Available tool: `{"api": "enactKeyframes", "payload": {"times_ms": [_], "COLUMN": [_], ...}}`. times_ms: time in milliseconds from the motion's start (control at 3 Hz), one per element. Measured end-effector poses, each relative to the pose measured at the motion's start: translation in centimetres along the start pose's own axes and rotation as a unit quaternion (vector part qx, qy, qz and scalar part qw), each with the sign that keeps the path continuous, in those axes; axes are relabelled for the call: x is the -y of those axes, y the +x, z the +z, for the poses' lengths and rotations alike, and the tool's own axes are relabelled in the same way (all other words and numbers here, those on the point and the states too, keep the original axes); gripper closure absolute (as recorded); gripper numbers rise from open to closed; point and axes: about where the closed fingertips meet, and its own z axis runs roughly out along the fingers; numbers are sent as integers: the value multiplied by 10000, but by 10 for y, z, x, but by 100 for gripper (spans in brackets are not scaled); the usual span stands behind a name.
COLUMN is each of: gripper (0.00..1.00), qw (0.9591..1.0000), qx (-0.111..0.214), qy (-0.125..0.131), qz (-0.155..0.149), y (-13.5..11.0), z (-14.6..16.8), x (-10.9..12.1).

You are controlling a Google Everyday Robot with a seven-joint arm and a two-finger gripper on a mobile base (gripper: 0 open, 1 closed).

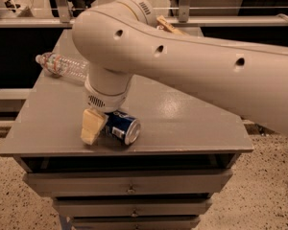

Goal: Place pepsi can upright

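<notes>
The pepsi can [123, 127] is blue with a silver end. It lies on its side near the front edge of the grey cabinet top [182, 123], its silver end facing front right. My gripper [97, 128] hangs from the big cream arm [182, 56] and reaches down right at the can's left end, touching or almost touching it. The wrist hides the can's far end and the back of the gripper.
A clear plastic water bottle [62, 66] lies on its side at the back left of the cabinet top. The cabinet has drawers [129, 181] below its front edge. A rail and dark shelving stand behind. Speckled floor lies to either side.
</notes>
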Motion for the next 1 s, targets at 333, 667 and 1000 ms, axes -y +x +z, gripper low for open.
{"api": "enactKeyframes", "payload": {"times_ms": [333, 667, 1000], "gripper": [50, 72, 96], "qw": [9998, 9994, 9957], "qx": [29, 224, 886], "qy": [110, 169, 159], "qz": [146, 226, 219], "y": [1, -3, -12], "z": [-3, -17, -50], "x": [11, 21, 37]}}
